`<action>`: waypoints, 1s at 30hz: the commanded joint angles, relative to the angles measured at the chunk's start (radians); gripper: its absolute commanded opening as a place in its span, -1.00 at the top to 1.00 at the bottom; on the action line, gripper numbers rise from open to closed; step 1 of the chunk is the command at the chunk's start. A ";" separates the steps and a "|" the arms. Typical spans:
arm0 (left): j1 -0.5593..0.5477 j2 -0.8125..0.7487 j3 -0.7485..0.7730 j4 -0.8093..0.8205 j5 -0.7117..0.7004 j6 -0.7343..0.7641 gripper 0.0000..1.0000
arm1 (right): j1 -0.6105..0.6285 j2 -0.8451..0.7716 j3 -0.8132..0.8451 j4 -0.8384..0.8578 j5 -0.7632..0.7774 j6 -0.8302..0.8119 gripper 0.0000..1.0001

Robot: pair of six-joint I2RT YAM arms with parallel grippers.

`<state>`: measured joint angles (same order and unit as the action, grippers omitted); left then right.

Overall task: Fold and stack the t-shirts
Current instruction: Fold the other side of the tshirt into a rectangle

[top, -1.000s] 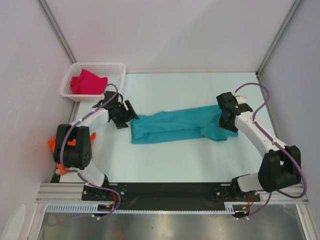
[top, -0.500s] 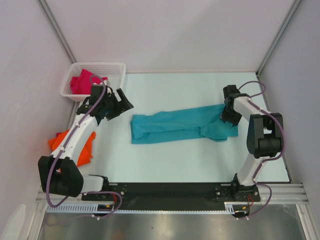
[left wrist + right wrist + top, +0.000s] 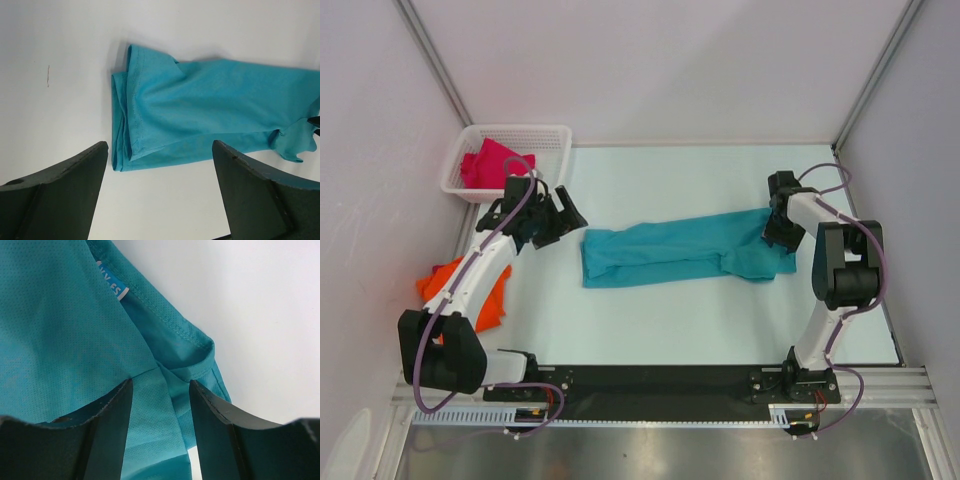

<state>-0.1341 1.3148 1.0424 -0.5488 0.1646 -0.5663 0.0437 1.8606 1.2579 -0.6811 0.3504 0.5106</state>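
The orange t-shirt (image 3: 440, 282) lies bunched up behind the left gripper (image 3: 555, 215), not folded yet. The soft teal t-shirt (image 3: 200, 115) is a long strip with stitched hems. One end lies just ahead of the left jaws, wide open and empty, and its collar lies under the right gripper (image 3: 160, 382), jaws apart too. Past the left jaws the magenta t-shirt (image 3: 490, 165) sits crumpled in the holey white basket (image 3: 520, 130) – nothing is stacked.
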 commanded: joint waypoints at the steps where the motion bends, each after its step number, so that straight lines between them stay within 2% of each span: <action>1: 0.010 -0.003 0.002 0.015 0.015 0.023 -0.81 | -0.004 0.015 0.014 0.025 0.013 -0.014 -0.08; 30: 0.011 0.024 0.002 0.030 0.026 0.025 -0.81 | 0.002 0.091 0.138 0.009 0.018 -0.041 -0.03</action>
<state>-0.1310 1.3373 1.0424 -0.5468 0.1715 -0.5659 0.0441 1.9289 1.3312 -0.6762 0.3527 0.4831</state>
